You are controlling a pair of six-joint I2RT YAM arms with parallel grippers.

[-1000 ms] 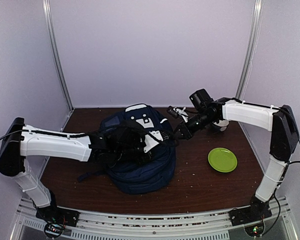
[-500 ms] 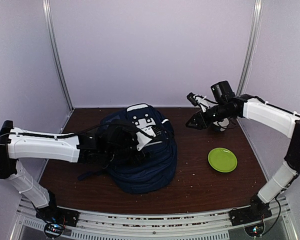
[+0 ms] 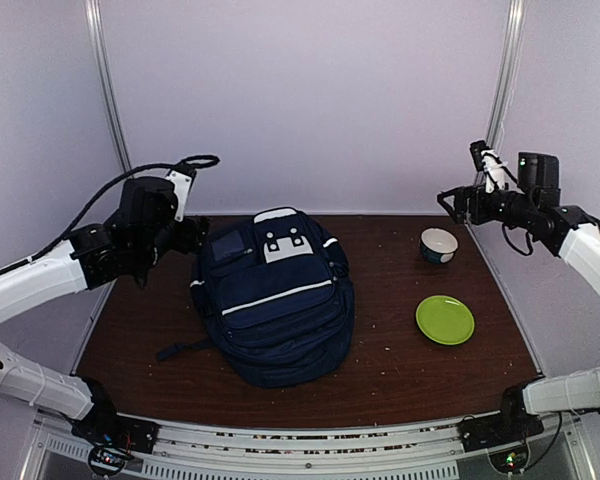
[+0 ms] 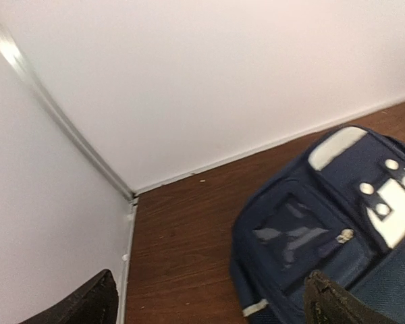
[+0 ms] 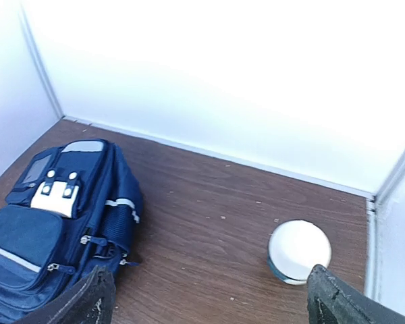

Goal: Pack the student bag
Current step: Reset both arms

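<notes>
The left gripper (image 3: pixel 188 236) and right gripper (image 3: pixel 452 203) have lifted off the student bag (image 3: pixel 275 300), fingers now spread wide

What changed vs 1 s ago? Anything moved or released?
Both arms left the student bag. The left pincer, earlier down on its top, opened and swung up toward the left rear corner. The right pincer, earlier at the bag's upper right edge, opened and pulled up to the right rear. Neither holds anything. Bag, bowl and green plate stayed put.
</notes>
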